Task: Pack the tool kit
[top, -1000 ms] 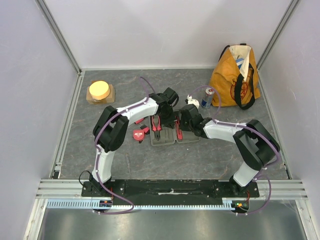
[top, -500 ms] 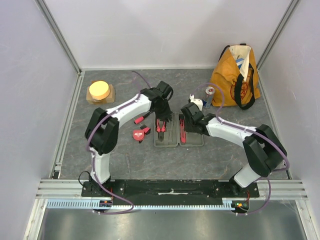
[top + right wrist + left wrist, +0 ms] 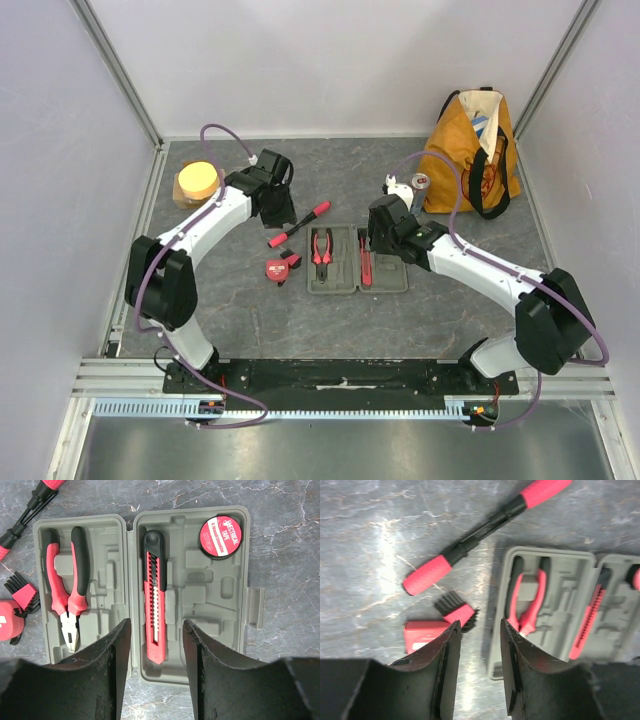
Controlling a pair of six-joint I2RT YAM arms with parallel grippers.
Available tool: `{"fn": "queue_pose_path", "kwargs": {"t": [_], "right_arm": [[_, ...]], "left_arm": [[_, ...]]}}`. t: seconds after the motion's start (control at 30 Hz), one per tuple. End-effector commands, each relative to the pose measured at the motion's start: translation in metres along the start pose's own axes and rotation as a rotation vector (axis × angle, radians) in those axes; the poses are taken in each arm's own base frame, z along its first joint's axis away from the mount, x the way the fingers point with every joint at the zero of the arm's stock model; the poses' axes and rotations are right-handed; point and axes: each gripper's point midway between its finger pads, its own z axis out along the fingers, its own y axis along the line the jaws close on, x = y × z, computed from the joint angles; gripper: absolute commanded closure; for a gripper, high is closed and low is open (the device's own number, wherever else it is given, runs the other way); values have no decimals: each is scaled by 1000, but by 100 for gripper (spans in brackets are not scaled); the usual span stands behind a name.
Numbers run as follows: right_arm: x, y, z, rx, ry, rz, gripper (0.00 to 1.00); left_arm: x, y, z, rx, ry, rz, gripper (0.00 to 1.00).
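Left gripper is pulling back leftward, jaws apart | right gripper is hovering, jaws apart | tool kit is lying open, hinge running near-to-far.

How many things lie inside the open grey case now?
3: pliers in the case's left half, cutter in the right half, round tape in its far right corner. More may be hidden.

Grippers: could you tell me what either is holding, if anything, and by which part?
Nothing: the left gripper and right gripper both stand open, empty.
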Motion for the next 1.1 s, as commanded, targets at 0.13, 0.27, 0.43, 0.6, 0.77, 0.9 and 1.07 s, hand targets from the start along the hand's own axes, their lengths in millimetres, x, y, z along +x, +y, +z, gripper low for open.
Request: {"fn": "queue_pose_path", "kwargs": {"t": [0.13,0.27,0.43,0.6,0.77,0.9,1.07], "right_arm": [[-20,7,-4,-3,-35,6,46],[-25,11,3,-8,-27,-2,45],[-22,9,13,-14,13,2,44],[-22,-4,21,-3,38,29,44],[-26,-15,25,9,43,52,44],[-22,-19,28,12,60,58,44],[-23,-22,29,13,64,67,44]], "left_arm": [[-3,42,31,-166,6,258,54],[-8,54,47,-217,-1,332,52],[-20,46,64,-150,-3,467,50],[-10,32,77,-38,61,550,50],[12,44,91,-39,149,586,50],[21,55,96,-69,192,599,53],[28,55,93,-56,206,585,70]]}}
